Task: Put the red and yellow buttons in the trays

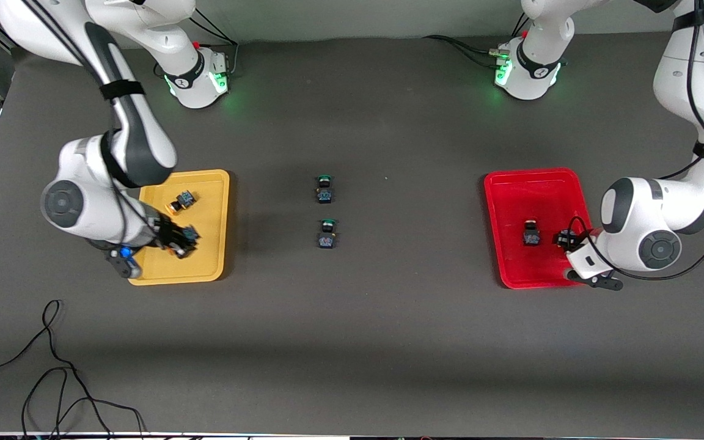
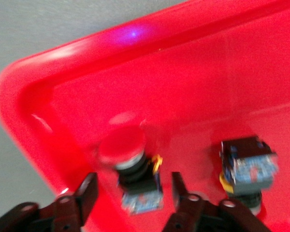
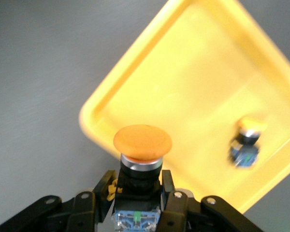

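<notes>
A yellow-capped button is pinched by the right end effector over the yellow tray, where another already lies. In the red tray, a red-capped button rests between the spread left end effector's fingers, apparently just let go beside the other red-capped button.

No text, label, brand, number or sign can be read anywhere: not on the switches, the trays, the arms or the table.

Dark grey table with yellow tray, red tray, two green-capped switches (mid-table), black cable.
</notes>
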Robot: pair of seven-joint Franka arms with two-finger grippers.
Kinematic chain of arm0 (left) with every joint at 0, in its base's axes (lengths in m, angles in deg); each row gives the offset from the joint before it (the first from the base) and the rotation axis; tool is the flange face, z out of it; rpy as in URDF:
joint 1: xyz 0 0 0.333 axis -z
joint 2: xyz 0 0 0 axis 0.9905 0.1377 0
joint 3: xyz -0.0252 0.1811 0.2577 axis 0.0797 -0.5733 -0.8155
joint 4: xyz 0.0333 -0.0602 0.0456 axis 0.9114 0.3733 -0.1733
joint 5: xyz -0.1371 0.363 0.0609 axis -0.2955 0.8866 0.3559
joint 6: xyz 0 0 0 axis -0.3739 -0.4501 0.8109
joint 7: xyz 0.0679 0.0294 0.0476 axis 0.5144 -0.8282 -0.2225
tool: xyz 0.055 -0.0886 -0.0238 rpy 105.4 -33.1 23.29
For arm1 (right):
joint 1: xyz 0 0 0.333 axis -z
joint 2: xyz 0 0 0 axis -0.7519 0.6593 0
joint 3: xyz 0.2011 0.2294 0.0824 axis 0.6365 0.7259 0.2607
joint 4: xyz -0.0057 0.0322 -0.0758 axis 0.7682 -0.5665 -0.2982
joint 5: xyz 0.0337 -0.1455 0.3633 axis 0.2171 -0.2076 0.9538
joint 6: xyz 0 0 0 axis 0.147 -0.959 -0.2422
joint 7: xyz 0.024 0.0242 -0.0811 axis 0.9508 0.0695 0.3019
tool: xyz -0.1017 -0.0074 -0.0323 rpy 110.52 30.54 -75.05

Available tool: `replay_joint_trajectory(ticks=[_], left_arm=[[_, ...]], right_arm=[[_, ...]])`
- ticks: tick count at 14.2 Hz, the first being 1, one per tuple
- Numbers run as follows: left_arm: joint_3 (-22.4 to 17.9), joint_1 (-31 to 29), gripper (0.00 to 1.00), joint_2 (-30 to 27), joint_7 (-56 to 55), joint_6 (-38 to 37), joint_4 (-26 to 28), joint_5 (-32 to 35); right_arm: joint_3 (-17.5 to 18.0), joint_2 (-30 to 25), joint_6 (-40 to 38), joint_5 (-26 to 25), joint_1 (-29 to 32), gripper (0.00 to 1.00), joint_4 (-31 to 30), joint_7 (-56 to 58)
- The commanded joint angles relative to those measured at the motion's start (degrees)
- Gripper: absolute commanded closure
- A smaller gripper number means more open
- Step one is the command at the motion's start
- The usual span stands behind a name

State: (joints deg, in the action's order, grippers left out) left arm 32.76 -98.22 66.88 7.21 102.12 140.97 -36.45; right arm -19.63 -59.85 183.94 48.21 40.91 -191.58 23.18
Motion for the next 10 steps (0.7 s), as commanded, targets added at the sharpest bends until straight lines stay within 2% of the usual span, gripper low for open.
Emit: replay_joint_trajectory(ticks=[1,3,5,7,8,10], left_arm=[[0.48,0.23,0.0,-6.27,2.28,-11.81,-5.08,0.13],[0.57,0.32,0.0,-11.36,2.37,-17.18,-7.11,-2.32],[0.57,0.15,0.0,-17.6,2.46,-20.79,-7.56,-5.58],[0.4,0.14,0.0,-23.93,2.37,-23.09,-7.38,-9.0],[0.31,0.06,0.0,-26.83,2.37,-24.05,-7.03,-10.06],[0.31,0.32,0.0,-30.97,2.46,-27.04,-6.94,-10.6]], right_arm=[[-2.83,-1.07,13.72,0.91,-0.59,0.77,-11.73,8.17],[-3.98,3.75,20.7,3.89,-0.5,0.77,-13.43,13.62],[-4.16,5.88,22.13,6.53,-0.33,0.77,-13.43,16.53],[-4.16,6.32,22.22,7.07,-0.15,0.74,-13.34,16.63],[-4.16,6.76,22.31,8.12,-0.15,0.6,-13.26,16.72],[-4.16,7.12,22.92,9.35,-0.15,0.0,-13.08,16.72]])
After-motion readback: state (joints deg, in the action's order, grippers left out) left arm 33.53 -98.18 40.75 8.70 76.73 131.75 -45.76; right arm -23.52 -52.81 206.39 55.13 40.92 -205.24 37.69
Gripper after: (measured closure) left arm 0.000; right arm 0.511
